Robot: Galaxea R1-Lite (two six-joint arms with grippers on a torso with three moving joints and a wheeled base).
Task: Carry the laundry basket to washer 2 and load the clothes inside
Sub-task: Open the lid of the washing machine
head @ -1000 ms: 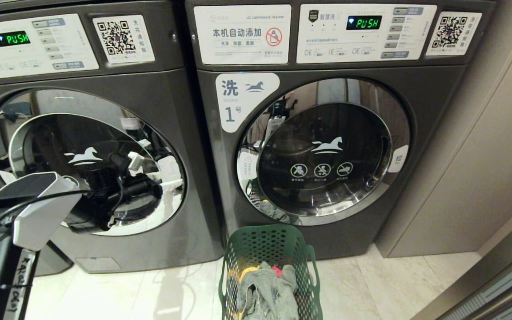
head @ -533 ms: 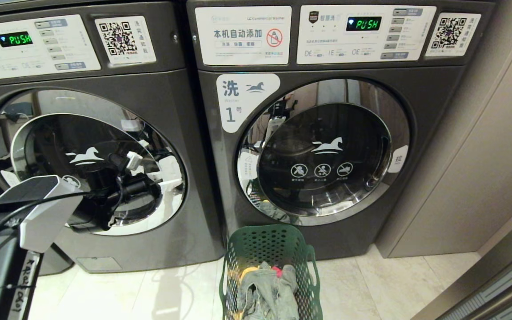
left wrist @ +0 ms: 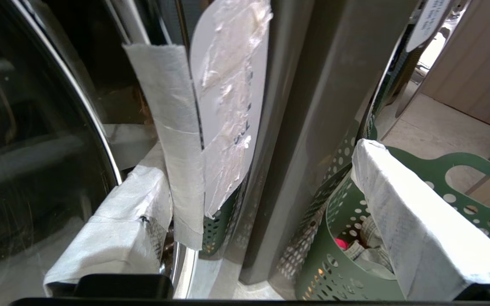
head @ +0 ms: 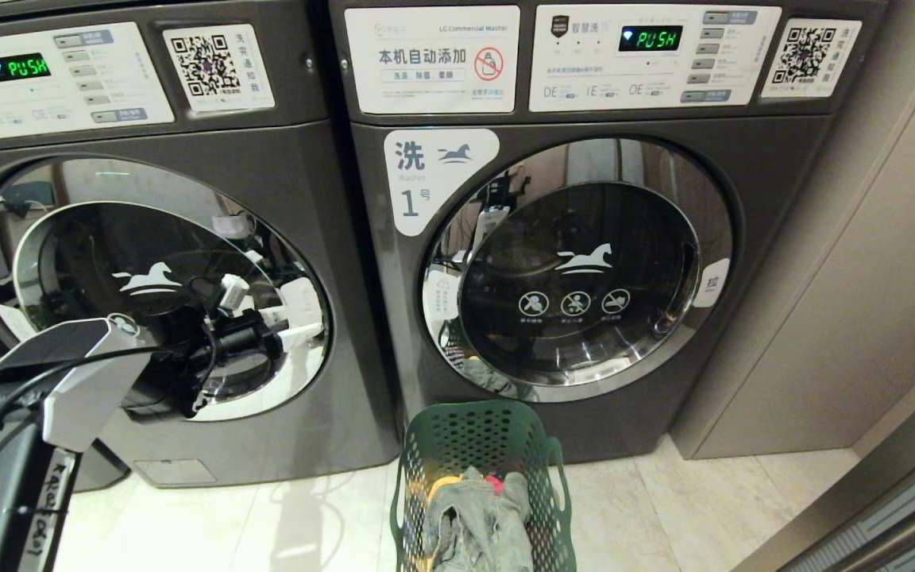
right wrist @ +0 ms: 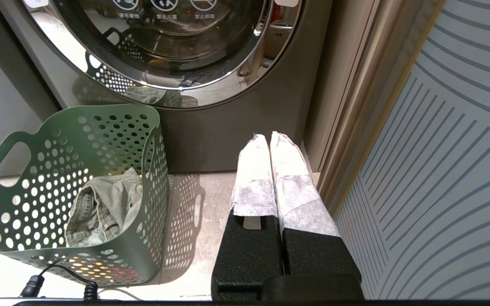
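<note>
At the left-hand dark grey front-load washer, the left gripper hangs fingers wide by its chrome door edge, seemingly about to pull it open, the dark green perforated plastic basket of clothes waiting on the floor before washer 1, right gripper pressed together, idle.

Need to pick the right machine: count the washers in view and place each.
2. One washer stands on the left, its number label not readable; the washer labelled 1 stands on the right, behind the laundry basket. Others may stand out of view.
</note>
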